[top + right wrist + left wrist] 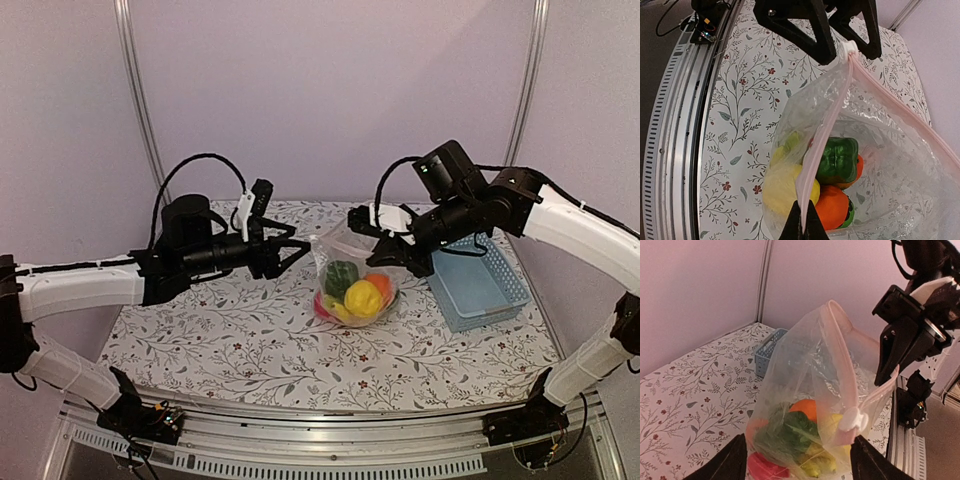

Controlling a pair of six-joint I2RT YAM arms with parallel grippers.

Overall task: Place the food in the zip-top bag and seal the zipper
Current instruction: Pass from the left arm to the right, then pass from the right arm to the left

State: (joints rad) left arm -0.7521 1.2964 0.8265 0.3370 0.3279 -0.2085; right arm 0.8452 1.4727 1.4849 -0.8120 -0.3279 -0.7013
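Pink zipper (pixel 826 122) edge pinched between right fingers (pixel 791 227).

no text, label, brand, number or sign can be read in any of the views. the zip-top bag (pixel 340 248) is plain clear plastic. the basket (pixel 470 290) to its right shows no lettering. the table (pixel 230 340) under the bag carries only a leaf-and-flower print.
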